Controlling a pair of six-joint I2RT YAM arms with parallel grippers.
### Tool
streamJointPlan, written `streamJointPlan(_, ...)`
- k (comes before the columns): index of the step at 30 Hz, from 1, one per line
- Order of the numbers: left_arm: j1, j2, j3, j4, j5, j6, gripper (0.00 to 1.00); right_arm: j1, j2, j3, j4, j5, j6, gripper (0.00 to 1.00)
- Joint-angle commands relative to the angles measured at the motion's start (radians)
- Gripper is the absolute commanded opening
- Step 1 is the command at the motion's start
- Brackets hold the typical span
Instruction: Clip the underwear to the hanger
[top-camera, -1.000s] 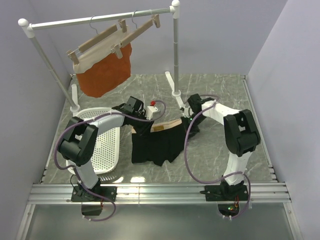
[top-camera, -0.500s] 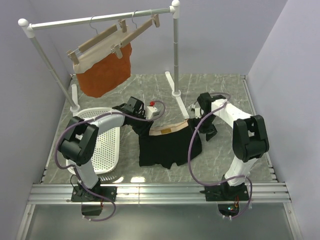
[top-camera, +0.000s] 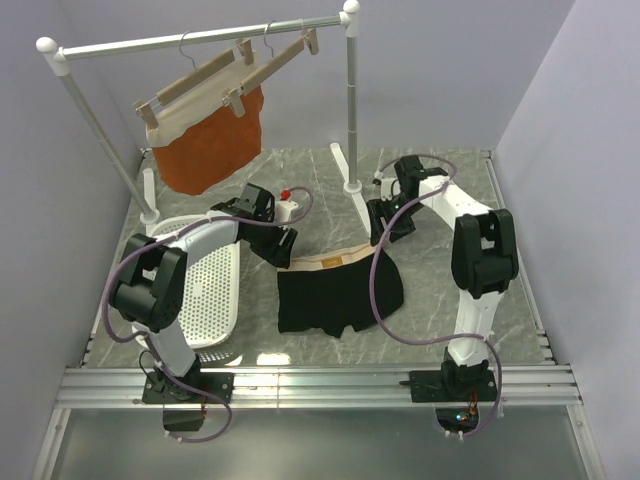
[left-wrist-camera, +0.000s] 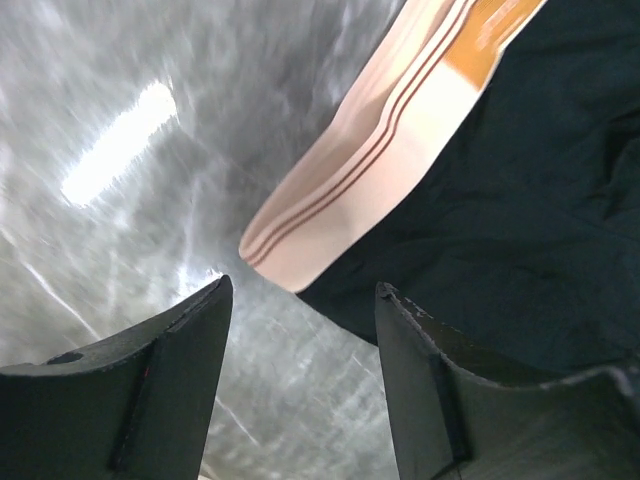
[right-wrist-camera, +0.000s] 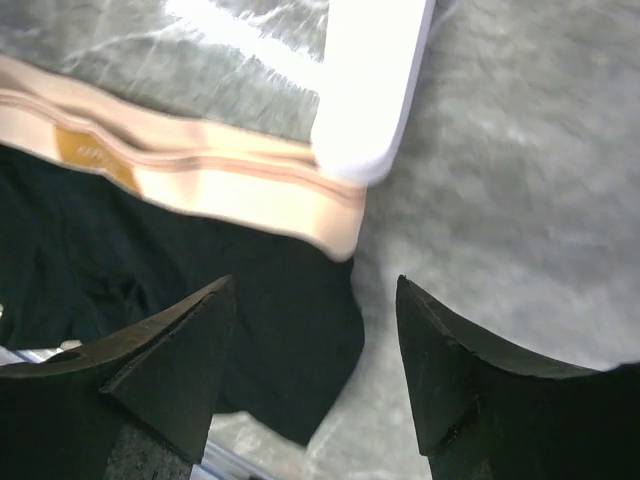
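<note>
The black underwear (top-camera: 338, 298) lies spread flat on the marble table, its beige waistband (top-camera: 328, 262) along the far edge. My left gripper (top-camera: 283, 246) hovers open just off the waistband's left end; in the left wrist view the left gripper (left-wrist-camera: 302, 288) has only table between its fingers, with the waistband (left-wrist-camera: 380, 150) ahead. My right gripper (top-camera: 385, 226) is open above the right end; the right wrist view shows the right gripper (right-wrist-camera: 314, 284) over the black underwear (right-wrist-camera: 200, 280), holding nothing. The pale wooden hanger (top-camera: 285, 55) hangs on the rail.
A second hanger carries a rust-orange garment (top-camera: 205, 145) at the back left. The rack's right post (top-camera: 352, 110) and its white foot (right-wrist-camera: 370, 80) stand close to my right gripper. A white basket (top-camera: 215, 290) sits left of the underwear.
Both grippers pulled the waistband out flat, then let go of it. The left one drew back to the left, the right one back toward the rack post.
</note>
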Motion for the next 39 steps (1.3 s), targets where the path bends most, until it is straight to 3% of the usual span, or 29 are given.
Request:
streamJointPlan(1, 0.012, 0.025, 0.029, -0.070, -0.032, -0.084, 0.65, -0.004, 0.038, 0.018, 0.072, -0.049, 0.012, 0.72)
streamJointPlan(10, 0.035, 0.071, 0.007, -0.064, 0.011, -0.140, 0.59, -0.005, 0.058, -0.050, 0.154, -0.044, 0.015, 0.71)
streamJointPlan(19, 0.046, 0.157, 0.040, -0.018, 0.058, -0.164, 0.45, -0.011, 0.107, -0.020, 0.160, -0.104, 0.022, 0.54)
streamJointPlan(22, 0.050, 0.171, 0.038, 0.011, 0.064, -0.167, 0.30, -0.011, 0.115, -0.017, 0.170, -0.115, 0.024, 0.35)
streamJointPlan(23, 0.052, 0.174, 0.038, 0.017, 0.069, -0.167, 0.24, -0.013, 0.118, -0.017, 0.167, -0.122, 0.025, 0.21)
streamJointPlan(24, 0.053, 0.176, 0.040, 0.019, 0.075, -0.167, 0.21, -0.016, 0.118, -0.017, 0.164, -0.125, 0.028, 0.00)
streamJointPlan(25, 0.053, 0.173, 0.044, 0.018, 0.080, -0.167, 0.17, -0.019, 0.112, -0.025, 0.164, -0.131, 0.030, 0.00)
streamJointPlan(27, 0.055, 0.144, 0.046, 0.014, 0.090, -0.167, 0.02, -0.036, 0.060, -0.048, 0.173, -0.165, 0.032, 0.00)
streamJointPlan(28, 0.058, 0.124, 0.041, 0.014, 0.097, -0.167, 0.00, -0.039, 0.031, -0.082, 0.178, -0.173, 0.029, 0.00)
streamJointPlan(32, 0.058, -0.031, 0.015, 0.004, 0.112, -0.138, 0.00, -0.064, -0.243, -0.206, 0.195, -0.230, -0.005, 0.00)
streamJointPlan(36, 0.046, -0.345, -0.080, 0.008, 0.150, -0.052, 0.00, -0.065, -0.523, -0.358, 0.177, -0.256, -0.074, 0.00)
streamJointPlan(39, 0.020, -0.589, -0.231, 0.013, 0.156, 0.018, 0.00, -0.065, -0.742, -0.506, 0.152, -0.253, -0.152, 0.00)
